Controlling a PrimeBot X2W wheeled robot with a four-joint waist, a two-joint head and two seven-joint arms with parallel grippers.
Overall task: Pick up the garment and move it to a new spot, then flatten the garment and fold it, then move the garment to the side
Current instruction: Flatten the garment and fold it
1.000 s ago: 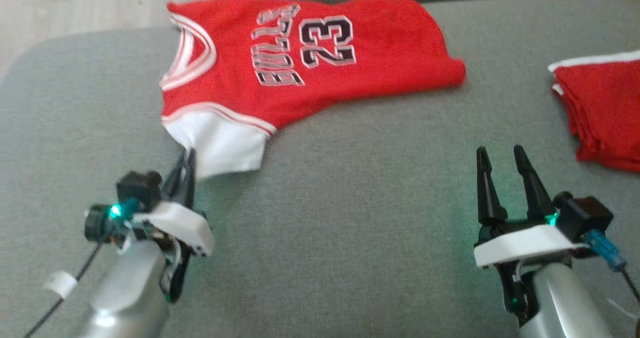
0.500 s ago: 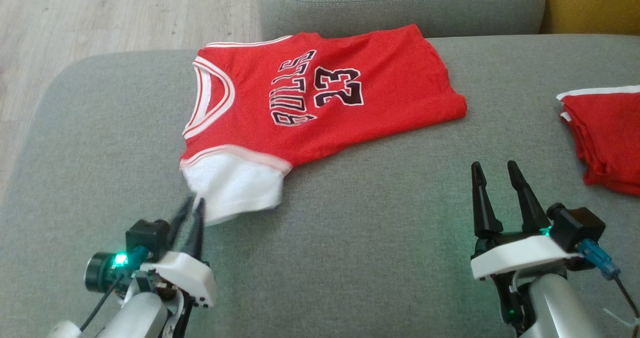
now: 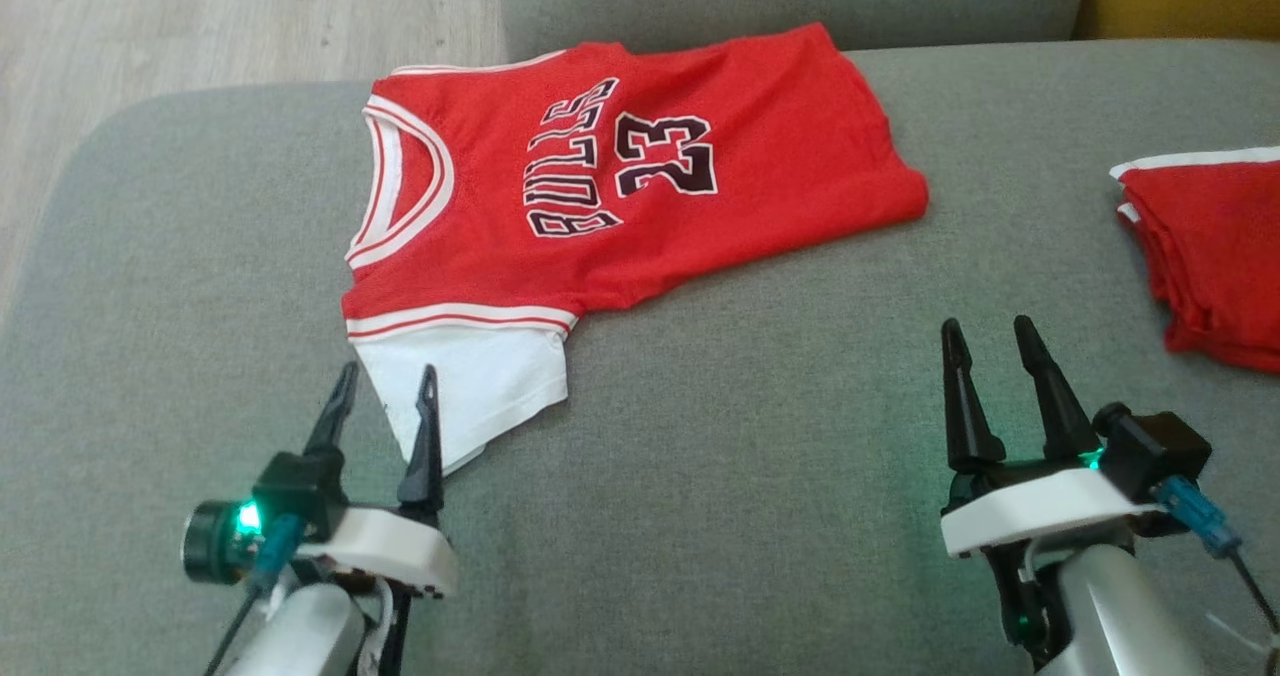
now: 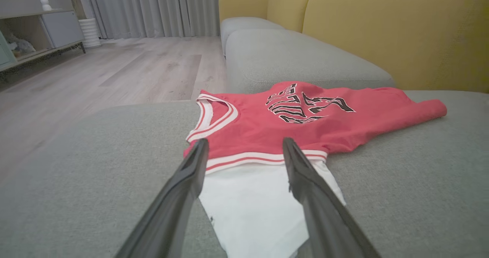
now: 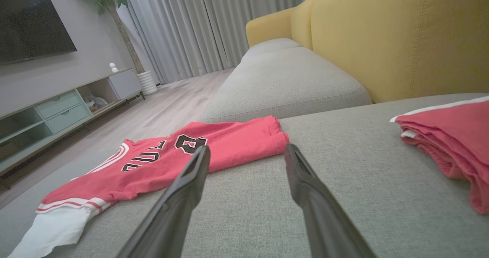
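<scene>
**Jersey spread on sofa, both claws wide**

The jersey [image 3: 620, 186] lies on the grey sofa [image 3: 760, 436], its white sleeve [image 3: 480, 386] nearest the robot. The left claw [image 3: 389, 369] is spread wide over that sleeve's edge, gripping nothing. The right claw [image 3: 986, 322], also wide and empty, is well apart from the jersey, near a folded red pile [image 3: 1210, 246].

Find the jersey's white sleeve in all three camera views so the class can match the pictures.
Head view: white sleeve, lower left, just beyond the left tool.
Left wrist view: sleeve at bottom centre, between that tool's fingers.
Right wrist view: sleeve in the bottom left corner.
Shared landmark: the black BULLS lettering.
</scene>
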